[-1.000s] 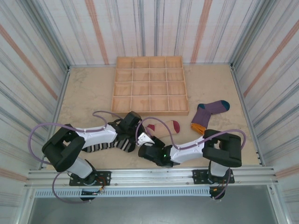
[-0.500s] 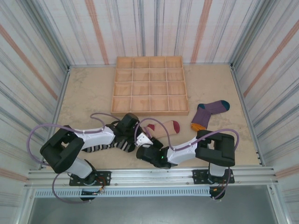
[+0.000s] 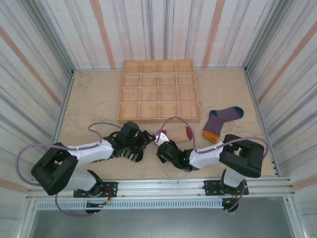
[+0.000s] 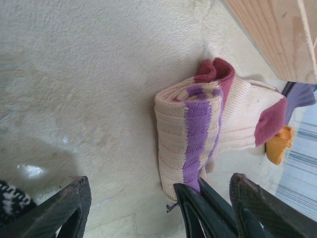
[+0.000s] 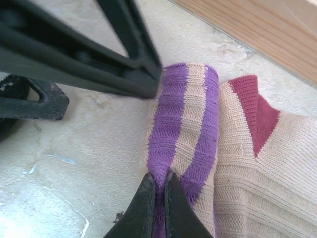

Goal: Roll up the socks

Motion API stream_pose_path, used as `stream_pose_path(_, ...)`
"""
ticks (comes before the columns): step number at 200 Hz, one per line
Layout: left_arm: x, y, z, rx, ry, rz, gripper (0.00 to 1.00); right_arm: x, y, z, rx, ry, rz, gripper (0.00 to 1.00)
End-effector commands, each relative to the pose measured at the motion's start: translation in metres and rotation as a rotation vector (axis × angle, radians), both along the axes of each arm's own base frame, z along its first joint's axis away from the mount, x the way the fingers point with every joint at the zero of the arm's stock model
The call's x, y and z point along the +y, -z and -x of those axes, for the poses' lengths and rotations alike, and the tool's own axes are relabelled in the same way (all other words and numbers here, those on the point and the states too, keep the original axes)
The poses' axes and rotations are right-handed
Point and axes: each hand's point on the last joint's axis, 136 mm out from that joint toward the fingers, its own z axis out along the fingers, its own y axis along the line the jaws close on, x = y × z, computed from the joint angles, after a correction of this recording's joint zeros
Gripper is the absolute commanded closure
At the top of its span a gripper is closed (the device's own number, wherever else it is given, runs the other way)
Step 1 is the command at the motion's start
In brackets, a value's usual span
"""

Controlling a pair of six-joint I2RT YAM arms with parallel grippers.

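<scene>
The tan sock (image 4: 233, 124) lies half rolled near the middle of the table (image 3: 94, 99), just before the tray (image 3: 158, 118). It looks soft, light and floppy. The right gripper (image 5: 158, 181) pinches its rolled striped end, a good spot. The left gripper (image 4: 158, 191) stands wide beside it.

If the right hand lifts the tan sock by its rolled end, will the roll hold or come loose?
Probably it would sag: the tan sock is soft ribbed knit, lying limp. Its rolled cuff looks loose, so it may unwind unless the right hand pinches all layers. It seems light and not slippery.
</scene>
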Motion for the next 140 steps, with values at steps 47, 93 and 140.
stream_pose_path(47,-0.002,-0.009,-0.011,-0.036,-0.024,0.022,0.25,-0.037,0.031,0.018,0.431,-0.038,-0.203,1.00)
stream_pose_path(93,-0.010,-0.014,-0.018,-0.063,-0.014,-0.005,0.26,-0.054,0.029,0.004,0.611,0.035,-0.379,1.00)
stream_pose_path(140,-0.022,-0.015,-0.023,-0.071,0.009,-0.007,0.28,-0.065,0.028,-0.010,0.761,0.143,-0.544,1.00)
